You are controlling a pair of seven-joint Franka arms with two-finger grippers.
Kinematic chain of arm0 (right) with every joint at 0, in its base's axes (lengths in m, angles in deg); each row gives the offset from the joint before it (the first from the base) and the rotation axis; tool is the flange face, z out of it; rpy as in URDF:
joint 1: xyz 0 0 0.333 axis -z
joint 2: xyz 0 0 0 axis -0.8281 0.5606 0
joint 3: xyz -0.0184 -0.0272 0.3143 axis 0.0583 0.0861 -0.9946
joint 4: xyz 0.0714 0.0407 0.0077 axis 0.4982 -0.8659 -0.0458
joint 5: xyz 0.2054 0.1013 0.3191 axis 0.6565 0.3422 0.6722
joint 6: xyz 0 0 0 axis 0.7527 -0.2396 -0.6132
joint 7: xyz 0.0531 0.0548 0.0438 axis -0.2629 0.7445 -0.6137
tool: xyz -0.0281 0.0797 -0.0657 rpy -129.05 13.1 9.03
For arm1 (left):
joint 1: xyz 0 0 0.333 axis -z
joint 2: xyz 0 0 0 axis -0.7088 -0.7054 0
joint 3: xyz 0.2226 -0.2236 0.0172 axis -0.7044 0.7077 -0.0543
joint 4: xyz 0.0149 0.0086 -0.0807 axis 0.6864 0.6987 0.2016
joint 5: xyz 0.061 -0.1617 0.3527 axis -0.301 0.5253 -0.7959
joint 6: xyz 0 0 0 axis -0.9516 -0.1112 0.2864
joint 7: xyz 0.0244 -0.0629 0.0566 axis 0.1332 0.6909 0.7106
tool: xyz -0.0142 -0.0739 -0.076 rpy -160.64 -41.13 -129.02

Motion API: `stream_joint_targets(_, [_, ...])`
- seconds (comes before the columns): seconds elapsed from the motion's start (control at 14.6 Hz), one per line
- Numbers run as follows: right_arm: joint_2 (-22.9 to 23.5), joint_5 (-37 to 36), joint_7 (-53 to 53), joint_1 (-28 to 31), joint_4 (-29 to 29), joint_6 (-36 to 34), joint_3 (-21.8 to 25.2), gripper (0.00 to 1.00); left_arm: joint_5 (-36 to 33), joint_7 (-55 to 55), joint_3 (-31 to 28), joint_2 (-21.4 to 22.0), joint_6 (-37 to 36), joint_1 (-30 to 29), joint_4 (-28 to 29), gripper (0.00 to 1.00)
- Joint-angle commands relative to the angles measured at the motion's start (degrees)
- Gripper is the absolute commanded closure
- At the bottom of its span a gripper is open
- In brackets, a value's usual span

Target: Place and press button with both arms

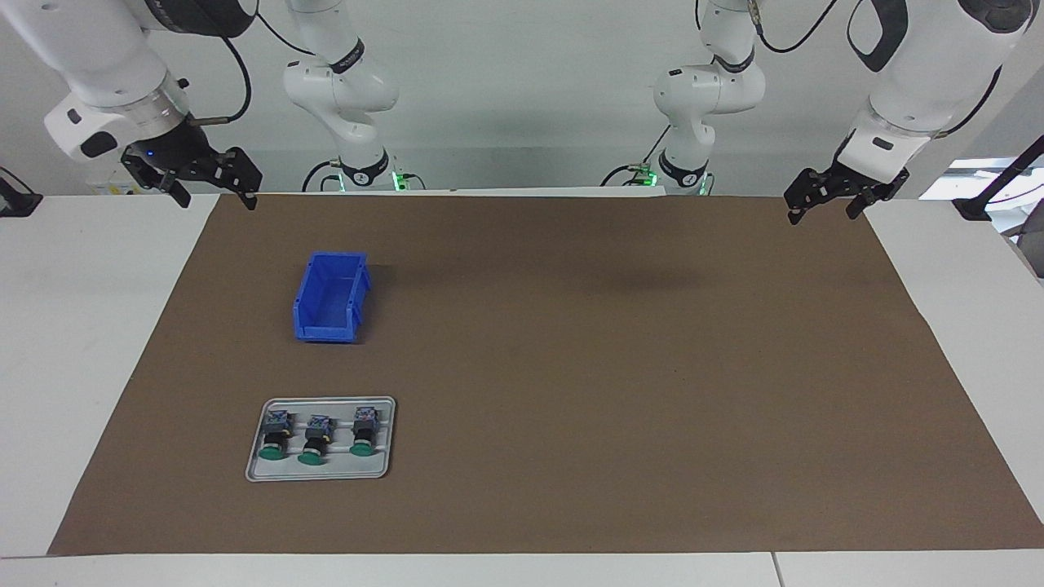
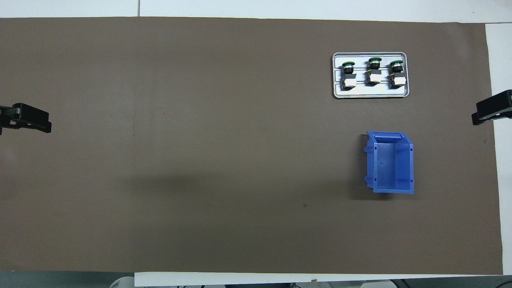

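Three green-capped buttons (image 1: 315, 440) (image 2: 374, 72) lie side by side on a small grey tray (image 1: 383, 458) (image 2: 370, 93), toward the right arm's end of the table. Their caps point away from the robots. An empty blue bin (image 1: 326, 330) (image 2: 390, 162) stands nearer to the robots than the tray. My right gripper (image 1: 216, 197) hangs open near the middle of the mat's side edge at the right arm's end, holding nothing. My left gripper (image 1: 822, 214) hangs open near the middle of the mat's side edge at the left arm's end, also holding nothing. Both arms wait well away from the tray and the bin.
A brown paper mat (image 1: 571, 367) (image 2: 200, 160) covers most of the white table (image 1: 81, 326). In the overhead view only the left gripper's fingers (image 2: 28, 119) and the right gripper's fingers (image 2: 493, 111) show, at the mat's two side edges.
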State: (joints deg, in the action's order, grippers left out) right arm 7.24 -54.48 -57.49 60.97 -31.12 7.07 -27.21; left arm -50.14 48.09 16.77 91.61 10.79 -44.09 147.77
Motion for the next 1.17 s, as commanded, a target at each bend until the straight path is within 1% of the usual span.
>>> stream_joint_targets(0.0, [-1.45,1.05,-1.49,0.91,-1.94,1.14,-0.4,0.0,0.44,-0.73,-0.03,1.25,0.97,-0.26,1.31,0.0])
stream_joint_targets(0.48, [-1.98,1.14,-1.31,1.18,-1.94,0.35,-0.4,0.0,0.44,-0.64,-0.03,1.25,0.88,0.36,1.14,0.0])
stream_joint_targets(0.55, [-2.06,1.23,-2.97,1.44,-2.38,0.18,-0.49,0.0,0.44,-0.73,-0.03,1.25,0.88,0.27,1.14,0.0])
stream_joint_targets(0.62, [-2.06,1.23,-7.42,0.83,-2.56,0.87,-0.4,0.0,0.44,-0.55,0.06,1.25,0.88,0.35,1.14,0.0])
stream_joint_targets(0.69, [-1.89,1.14,-9.29,0.56,-2.56,3.49,-0.57,0.0,0.44,-0.38,0.15,1.25,1.06,0.44,1.14,0.0])
stream_joint_targets(0.75, [-1.19,1.14,-8.79,0.21,-2.64,5.87,-0.84,0.0,0.44,-0.2,0.15,1.25,1.14,0.44,1.14,0.0])
stream_joint_targets(0.82, [0.99,1.14,-8.52,-0.92,-1.77,6.94,-1.01,0.0,0.44,-0.11,0.15,1.25,0.97,0.44,1.14,0.0])
stream_joint_targets(0.89, [4.23,1.23,-7.3,-2.41,-0.46,9.38,-1.1,0.0,0.44,-0.11,0.15,1.34,0.62,0.44,1.22,0.0])
stream_joint_targets(0.96, [6.35,1.49,-3.81,-3.65,-0.27,12.1,-1.28,0.0,0.44,-0.11,0.15,1.34,0.62,0.44,1.22,0.0])
stream_joint_targets(1.1, [12.67,3.59,1.22,-6.46,0.16,19.39,-1.28,0.0,0.44,-0.2,0.15,1.25,1.06,0.18,1.22,0.0])
